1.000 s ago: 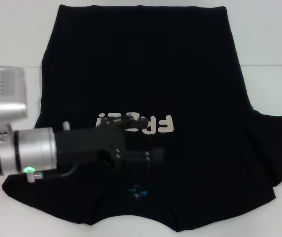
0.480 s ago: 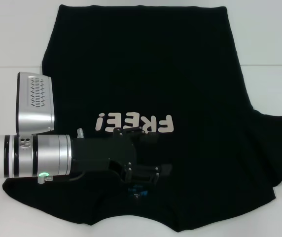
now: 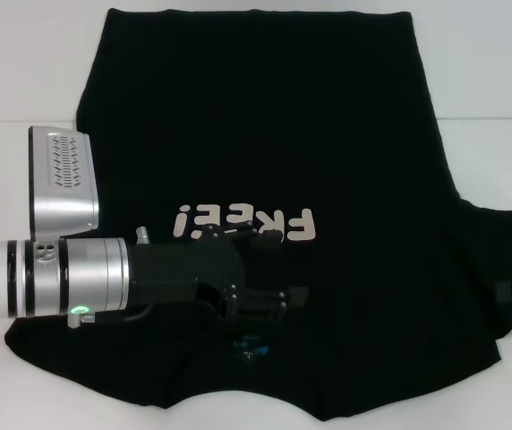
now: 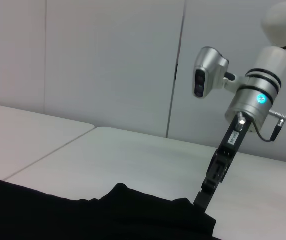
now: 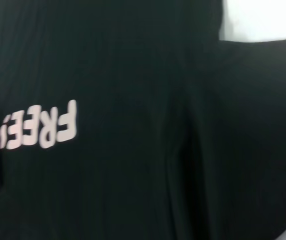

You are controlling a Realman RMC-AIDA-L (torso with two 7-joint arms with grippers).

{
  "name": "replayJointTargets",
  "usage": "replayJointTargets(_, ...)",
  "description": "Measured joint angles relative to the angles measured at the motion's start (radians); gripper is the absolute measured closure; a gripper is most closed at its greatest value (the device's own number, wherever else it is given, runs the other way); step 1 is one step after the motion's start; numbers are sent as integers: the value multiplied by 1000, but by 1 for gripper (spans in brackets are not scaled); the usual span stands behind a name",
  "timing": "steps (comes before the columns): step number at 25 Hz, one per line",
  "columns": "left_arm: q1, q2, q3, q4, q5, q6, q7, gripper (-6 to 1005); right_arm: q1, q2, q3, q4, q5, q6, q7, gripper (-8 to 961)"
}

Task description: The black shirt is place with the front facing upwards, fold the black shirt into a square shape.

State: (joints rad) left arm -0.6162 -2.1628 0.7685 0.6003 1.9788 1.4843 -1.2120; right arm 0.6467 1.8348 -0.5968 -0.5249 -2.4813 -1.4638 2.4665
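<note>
A white table (image 4: 133, 155) fills the middle of the frame, with pale wall panels behind it. Along the bottom edge lies the black shirt (image 4: 83, 217), its rim rising in a soft hump at bottom centre. From the upper right a silver and white arm slants down, and the right gripper (image 4: 203, 200) touches the cloth's edge at lower right.

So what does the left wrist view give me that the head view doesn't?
Only the left wrist view shows the right gripper clearly, tip down at the edge of the black shirt, with the wall behind it. Only the head view shows the left gripper over the chest, the "FREE!" lettering and the whole shirt spread flat. Both share the black shirt and the white table.
</note>
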Motion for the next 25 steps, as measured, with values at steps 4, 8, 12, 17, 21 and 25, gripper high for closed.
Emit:
replayJointTargets(4, 0, 1, -3, 0, -3, -2, 0, 122, 3, 13, 1, -3, -15, 33, 0, 267)
replayJointTargets(8, 0, 4, -5, 1, -9, -8, -6, 122, -2, 14, 9, -6, -15, 46, 1, 411)
replayJointTargets(12, -1, 4, -5, 2, -9, -22, -12, 122, -3, 14, 9, -1, -13, 52, 1, 506)
replayJointTargets(17, -2, 3, -4, 3, -9, -24, -12, 122, -3, 16, 10, 1, -11, 71, 0, 660)
replayJointTargets(21, -2, 3, -4, 3, -9, -24, -12, 121, -8, 25, 11, -3, -11, 94, -1, 826)
replayJointTargets(25, -3, 3, -5, 3, -9, -24, -12, 121, -14, 28, 26, -8, -7, 115, -16, 920)
